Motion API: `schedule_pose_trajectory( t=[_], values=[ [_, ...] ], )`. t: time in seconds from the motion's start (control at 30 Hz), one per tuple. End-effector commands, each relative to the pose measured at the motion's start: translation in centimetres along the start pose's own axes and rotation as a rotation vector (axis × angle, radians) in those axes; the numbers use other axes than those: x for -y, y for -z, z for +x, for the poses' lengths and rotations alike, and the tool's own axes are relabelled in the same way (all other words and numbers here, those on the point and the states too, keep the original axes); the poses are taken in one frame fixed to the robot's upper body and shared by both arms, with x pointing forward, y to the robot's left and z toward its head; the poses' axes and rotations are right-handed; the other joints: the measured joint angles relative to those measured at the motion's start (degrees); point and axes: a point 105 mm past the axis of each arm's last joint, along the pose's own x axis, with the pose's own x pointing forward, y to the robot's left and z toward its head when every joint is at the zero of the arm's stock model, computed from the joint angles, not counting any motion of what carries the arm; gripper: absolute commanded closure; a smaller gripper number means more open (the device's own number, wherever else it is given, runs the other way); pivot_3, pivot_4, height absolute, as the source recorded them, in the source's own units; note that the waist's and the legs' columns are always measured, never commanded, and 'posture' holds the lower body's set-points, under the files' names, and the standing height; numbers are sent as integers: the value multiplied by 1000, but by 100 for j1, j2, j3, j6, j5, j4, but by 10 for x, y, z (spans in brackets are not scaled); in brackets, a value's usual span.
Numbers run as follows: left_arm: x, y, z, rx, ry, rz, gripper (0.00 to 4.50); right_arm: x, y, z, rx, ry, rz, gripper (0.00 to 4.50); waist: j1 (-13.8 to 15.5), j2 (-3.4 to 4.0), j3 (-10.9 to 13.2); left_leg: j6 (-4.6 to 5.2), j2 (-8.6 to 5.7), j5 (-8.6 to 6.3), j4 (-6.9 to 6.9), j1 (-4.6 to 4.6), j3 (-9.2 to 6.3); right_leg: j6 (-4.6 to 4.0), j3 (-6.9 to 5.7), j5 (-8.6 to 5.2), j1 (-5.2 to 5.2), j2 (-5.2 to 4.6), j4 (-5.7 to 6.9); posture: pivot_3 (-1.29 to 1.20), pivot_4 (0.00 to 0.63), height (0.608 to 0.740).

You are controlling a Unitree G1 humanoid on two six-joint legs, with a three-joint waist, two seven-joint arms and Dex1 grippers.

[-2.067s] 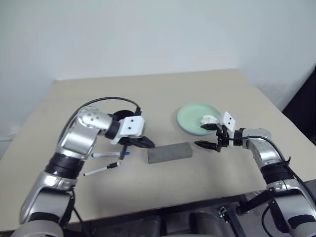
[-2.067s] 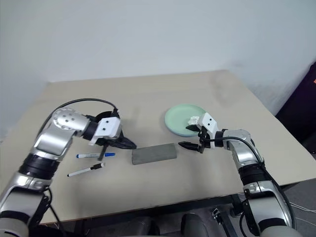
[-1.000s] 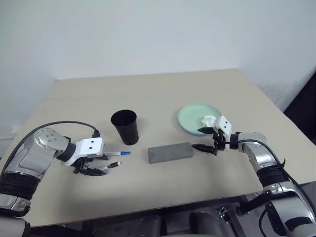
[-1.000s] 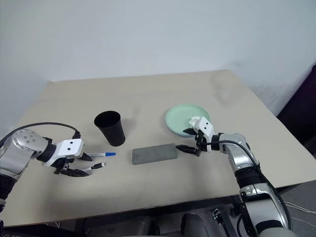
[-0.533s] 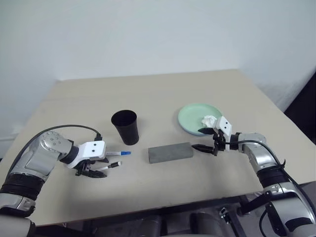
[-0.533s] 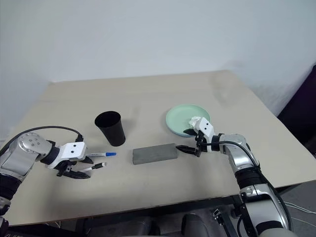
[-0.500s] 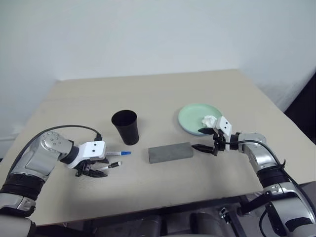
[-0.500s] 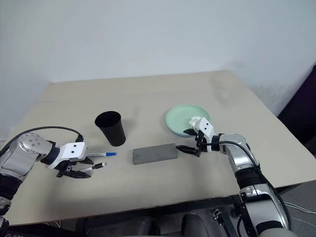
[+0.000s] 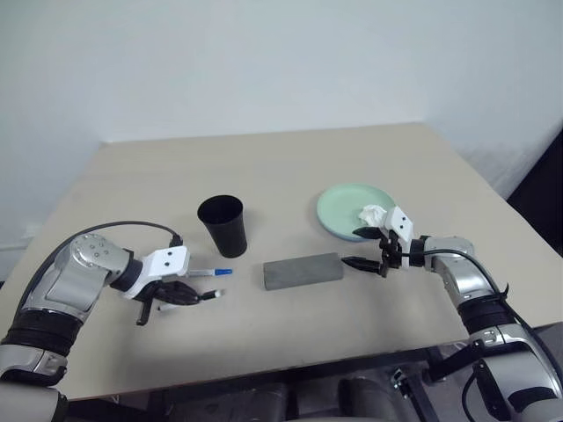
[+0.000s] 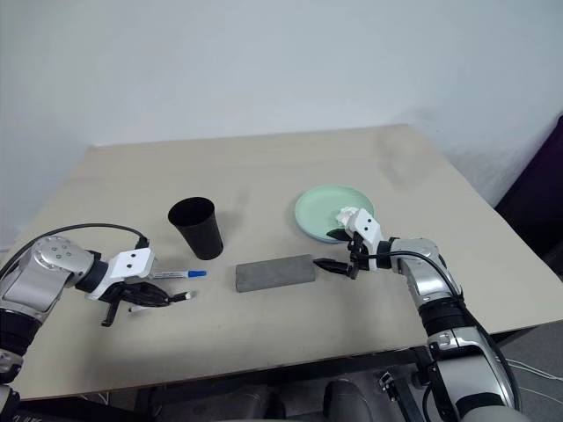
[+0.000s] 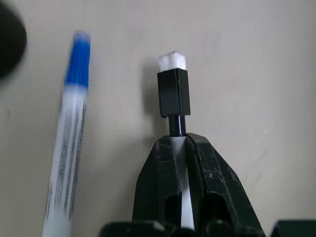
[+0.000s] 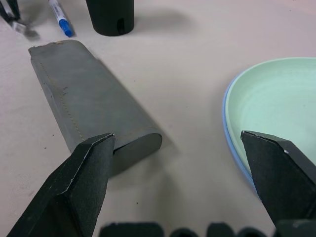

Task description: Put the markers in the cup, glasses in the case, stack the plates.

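Left wrist view, jaws pinching black-capped marker (image 11: 173,98), blue-capped marker (image 11: 69,143) beside

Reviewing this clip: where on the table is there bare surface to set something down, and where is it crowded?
Bare: the far strip of the beige table behind the black tapered cup and stacked round plates, plus the near edge in front of the flat grey case. Crowded: around the left gripper, shut on a black-capped marker beside the blue-capped marker.
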Motion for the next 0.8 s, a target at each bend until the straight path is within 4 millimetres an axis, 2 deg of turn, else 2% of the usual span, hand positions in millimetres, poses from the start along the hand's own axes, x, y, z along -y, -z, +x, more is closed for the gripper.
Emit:
schedule_pose_trajectory(
  t=[0.03,0.2,0.33,0.43,0.53,0.63,0.8],
  values=[
    [-1,-38,-12,153,-3,52,4438,6,-20,-3,48,12,-54,61,-5,-6,1,0,0,0,0,-2,1,0,1,0,-2,0,0,0,0,740],
    [-2,-88,-20,385,-12,60,4438,7,-21,-3,46,11,-57,61,-21,-9,2,5,0,3,0,-3,-1,0,0,0,-4,4,1,0,0,740],
    [-31,-127,-37,606,-187,23,4438,7,-21,-4,43,9,-58,61,-28,-14,5,18,0,14,5,8,-4,1,0,0,13,7,1,0,0,740],
    [-55,-145,-54,741,-377,26,4438,7,-21,-4,41,8,-59,61,-36,-16,5,14,0,13,6,26,-7,2,-1,0,33,8,-3,0,0,740],
    [-70,-154,-68,845,-532,15,4438,6,-20,-5,38,4,-59,61,-45,-16,5,11,-1,13,6,32,-6,3,1,1,38,8,-3,0,0,740],
    [-82,-152,-75,890,-663,-11,4438,4,-22,-5,39,-7,-60,61,-37,-16,5,9,-1,16,6,31,-10,3,0,2,36,10,0,0,0,740],
    [-93,-143,-79,963,-805,-55,4438,3,-47,-6,140,-36,-45,61,-33,-18,4,-7,-4,7,6,27,-13,3,0,3,37,8,-3,0,0,740]
  ],
)
